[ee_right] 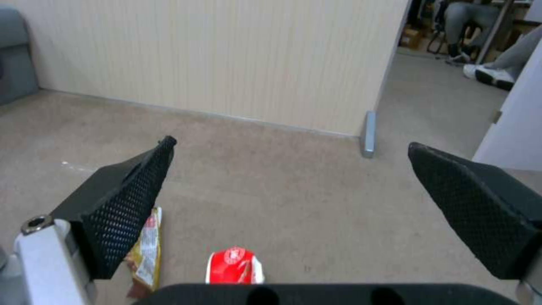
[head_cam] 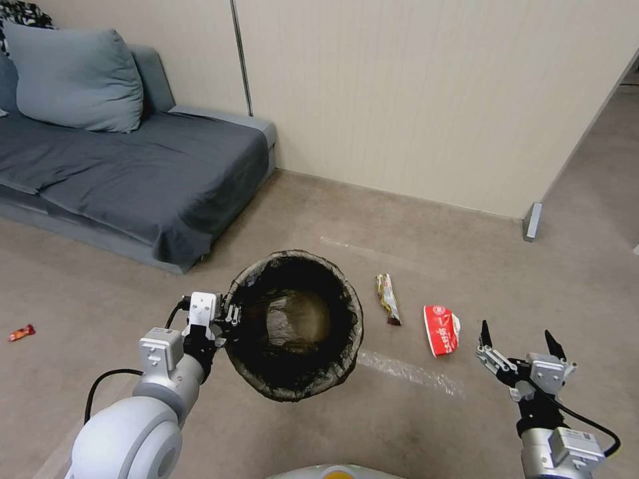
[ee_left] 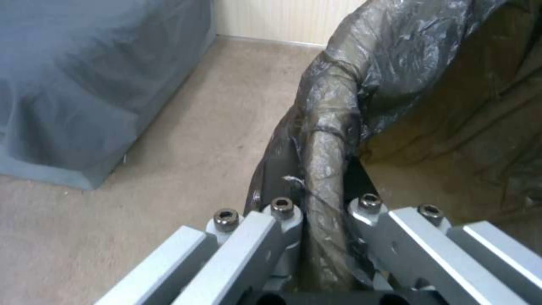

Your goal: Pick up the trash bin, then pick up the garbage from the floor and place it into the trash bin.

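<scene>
Left end effector (head_cam: pixel 231 313) clamped on the bag-lined rim of the trash bin (head_cam: pixel 296 324), fingers (ee_left: pixel 265 237) pinching the dark liner on either side, bin held off the floor and tipped so its mouth faces the head camera. Right end effector (head_cam: pixel 518 341) spread wide apart and holding nothing, hovering above the floor (head_cam: pixel 413 253) just right of the red crumpled packet (head_cam: pixel 441 329), with the yellow snack wrapper (head_cam: pixel 388 299) lying between that packet and the bin. Farther out: a small red wrapper (head_cam: pixel 21 332) on the floor well to the left, a grey sofa (head_cam: pixel 126 166) beyond it, and a beige wall (head_cam: pixel 432 93) behind.
</scene>
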{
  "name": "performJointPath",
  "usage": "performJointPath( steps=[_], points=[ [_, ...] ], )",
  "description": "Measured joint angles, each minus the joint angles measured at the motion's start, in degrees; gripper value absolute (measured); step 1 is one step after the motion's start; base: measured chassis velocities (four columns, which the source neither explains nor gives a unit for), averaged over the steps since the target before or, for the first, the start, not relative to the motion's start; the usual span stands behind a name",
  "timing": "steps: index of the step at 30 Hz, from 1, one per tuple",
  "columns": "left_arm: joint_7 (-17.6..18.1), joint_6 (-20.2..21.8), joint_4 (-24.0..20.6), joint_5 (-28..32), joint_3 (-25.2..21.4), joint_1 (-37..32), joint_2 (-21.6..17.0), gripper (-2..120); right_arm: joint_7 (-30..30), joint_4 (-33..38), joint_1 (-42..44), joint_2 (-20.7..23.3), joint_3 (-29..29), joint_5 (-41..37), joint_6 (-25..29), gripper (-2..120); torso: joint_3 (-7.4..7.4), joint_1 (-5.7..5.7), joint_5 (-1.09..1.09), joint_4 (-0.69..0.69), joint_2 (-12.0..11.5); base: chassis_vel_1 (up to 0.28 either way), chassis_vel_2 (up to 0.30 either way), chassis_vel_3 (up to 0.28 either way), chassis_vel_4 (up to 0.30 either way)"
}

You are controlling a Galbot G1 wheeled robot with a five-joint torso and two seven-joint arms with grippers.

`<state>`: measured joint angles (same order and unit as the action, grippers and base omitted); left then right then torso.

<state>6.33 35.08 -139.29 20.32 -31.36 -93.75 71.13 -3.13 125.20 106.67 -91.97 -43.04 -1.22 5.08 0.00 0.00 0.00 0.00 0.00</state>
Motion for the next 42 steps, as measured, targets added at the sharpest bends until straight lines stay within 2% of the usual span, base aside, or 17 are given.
performJointPath(
  steps=[15, 19, 22, 24, 25, 29, 33, 35, 42],
  points=[
    [-0.01, 0.0, -0.03, 0.18, -0.2, -0.14, -0.04, 1, 0.33, -0.95, -0.37, 0.43, 0.28, -0.34, -1.07, 100, 0.0, 0.0, 0.01, 0.0, 0.0, -0.093, 0.083, 0.092, -0.09],
    [-0.01, 0.0, -0.17, 0.16, -0.61, -0.27, -0.22, 1, 1.28, -2.2, -1.86, 0.81, 0.27, -1.83, -4.59, 100, 0.0, 0.0, 0.01, 0.0, 0.0, -0.035, 0.041, 0.025, -0.025],
    [-0.01, 0.0, -0.59, 0.15, -1.27, -0.69, -0.41, 1, 2.62, -3.74, -4.91, 1.89, 0.11, -5.61, -11.46, 100, 0.0, 0.0, 0.01, -0.01, 0.0, 0.0, 0.0, 0.0, 0.0],
    [-0.01, 0.0, -0.59, 0.15, -1.27, -0.69, -0.41, 1, 2.62, -3.74, -4.91, 1.89, 0.11, -5.61, -11.46, 100, 0.0, 0.0, 0.01, -0.01, 0.0, 0.0, 0.0, 0.0, 0.0],
    [-0.01, 0.03, -0.87, 0.19, -1.72, -1.02, -0.52, 1, 3.12, -4.81, -7.32, 3.76, 0.18, -8.96, -15.87, 100, 0.0, 0.0, 0.01, 0.01, 0.0, 0.0, 0.0, 0.0, 0.0],
    [-0.01, 0.09, -1.36, 0.42, -2.3, -1.5, -0.68, 1, 3.34, -7.72, -11.07, 6.61, 0.64, -13.79, -20.61, 100, 0.0, 0.0, 0.03, 0.0, 0.0, 0.0, 0.0, 0.0, 0.0],
    [0.0, 0.14, -1.65, 0.59, -2.54, -1.77, -0.69, 1, 3.56, -10.8, -13.47, 8.54, 1.17, -16.84, -23.11, 100, 0.0, 0.0, 0.0, 0.01, 0.0, 0.0, 0.0, 0.0, 0.0],
    [0.01, 0.16, -1.8, 0.91, -2.62, -1.79, -1.01, 1, 3.57, -14.75, -15.74, 9.54, 1.4, -18.29, -24.06, 100, 0.0, 0.0, 0.01, 0.0, 0.0, 0.0, 0.0, 0.0, 0.0],
    [0.03, 0.27, -1.81, 2.52, -2.63, -1.22, -2.82, 1, 3.39, -21.39, -19.33, 9.69, 0.98, -19.65, -24.48, 100, 0.0, 0.0, 0.0, -0.01, 0.0, 0.0, 0.0, 0.0, 0.0]
  ],
)
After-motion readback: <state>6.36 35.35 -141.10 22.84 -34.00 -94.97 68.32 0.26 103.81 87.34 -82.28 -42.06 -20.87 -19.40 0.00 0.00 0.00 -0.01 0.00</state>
